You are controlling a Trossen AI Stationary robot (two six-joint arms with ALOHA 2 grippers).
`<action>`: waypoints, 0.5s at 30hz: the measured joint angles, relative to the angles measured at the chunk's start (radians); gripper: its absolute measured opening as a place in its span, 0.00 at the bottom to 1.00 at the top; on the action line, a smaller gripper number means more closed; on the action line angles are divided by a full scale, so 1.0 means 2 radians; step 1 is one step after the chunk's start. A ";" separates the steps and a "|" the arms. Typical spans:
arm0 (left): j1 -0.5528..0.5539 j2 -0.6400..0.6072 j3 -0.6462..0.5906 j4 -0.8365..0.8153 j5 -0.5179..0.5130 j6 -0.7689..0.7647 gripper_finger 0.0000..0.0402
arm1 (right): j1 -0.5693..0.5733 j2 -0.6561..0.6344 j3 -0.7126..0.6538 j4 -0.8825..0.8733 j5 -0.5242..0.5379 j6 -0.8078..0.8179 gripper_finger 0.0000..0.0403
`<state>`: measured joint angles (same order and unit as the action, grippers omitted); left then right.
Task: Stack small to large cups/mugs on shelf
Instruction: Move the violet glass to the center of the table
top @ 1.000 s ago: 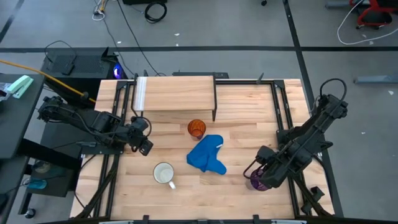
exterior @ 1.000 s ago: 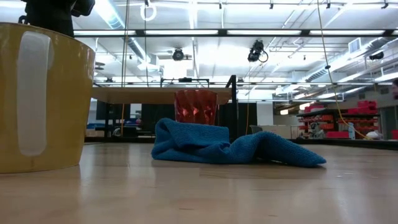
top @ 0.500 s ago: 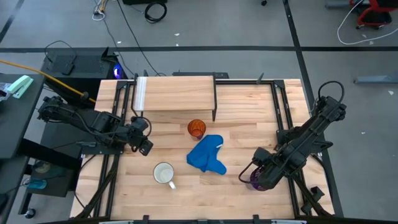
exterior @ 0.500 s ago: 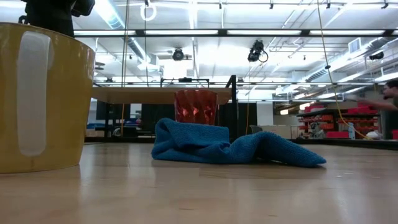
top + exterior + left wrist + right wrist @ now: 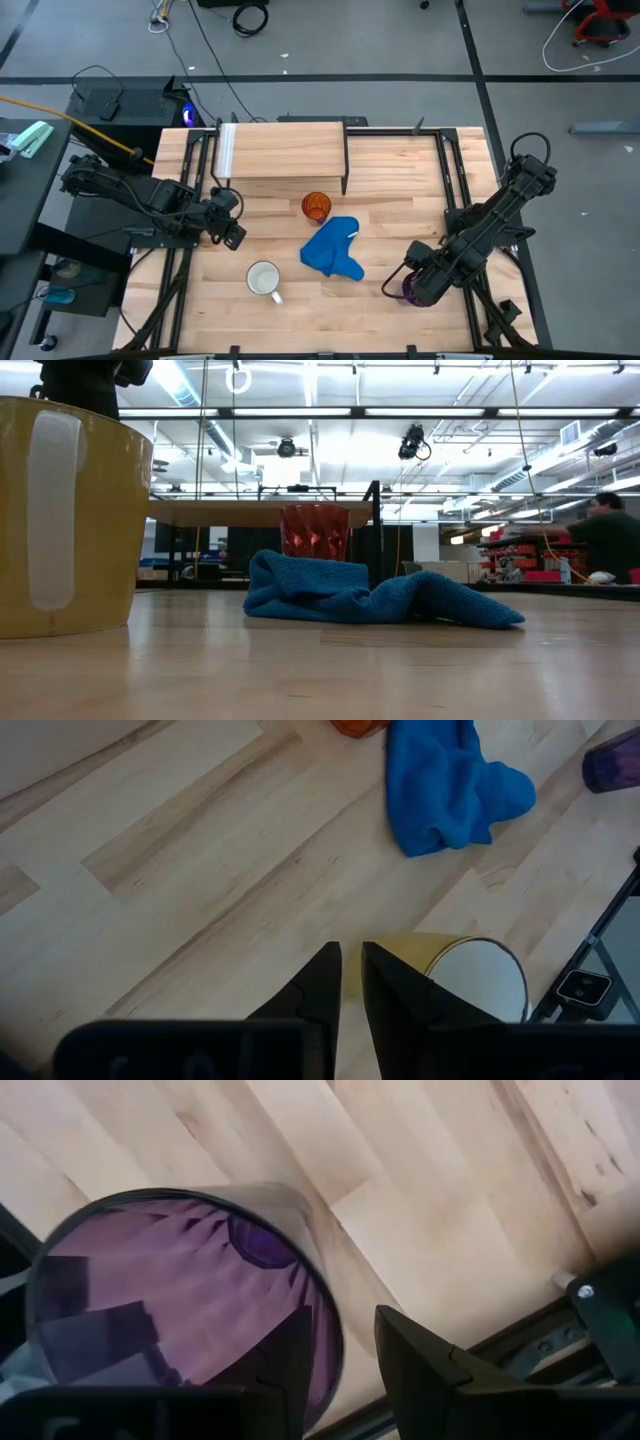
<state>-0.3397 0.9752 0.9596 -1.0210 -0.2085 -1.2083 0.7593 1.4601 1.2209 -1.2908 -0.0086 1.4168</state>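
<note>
1. The purple tumbler (image 5: pixel 413 289) stands near the desk's (image 5: pixel 390 180) right front edge. The right gripper (image 5: pixel 345 1350) is at it: one of its fingers (image 5: pixel 425 1355) is outside the rim, the other inside, part open across the wall.
2. The orange cup (image 5: pixel 316 207) stands just in front of the shelf (image 5: pixel 285 150), beside the blue cloth (image 5: pixel 332 250).
3. The mug (image 5: pixel 264 279) stands near the front.
4. The left gripper (image 5: pixel 350 985) hovers above the left side, fingers nearly closed, holding nothing.
</note>
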 joint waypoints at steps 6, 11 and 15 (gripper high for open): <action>0.000 0.000 0.000 0.000 0.000 0.000 0.13 | -0.002 0.000 0.000 0.004 0.000 0.001 0.25; 0.000 0.000 0.000 0.000 0.000 -0.001 0.11 | -0.009 0.000 0.000 0.013 0.000 0.001 0.13; 0.000 0.000 0.000 0.000 0.000 -0.002 0.11 | -0.016 -0.001 0.000 0.019 0.000 -0.009 0.03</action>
<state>-0.3397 0.9752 0.9596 -1.0210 -0.2085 -1.2114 0.7268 1.4590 1.2213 -1.2528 -0.0079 1.3993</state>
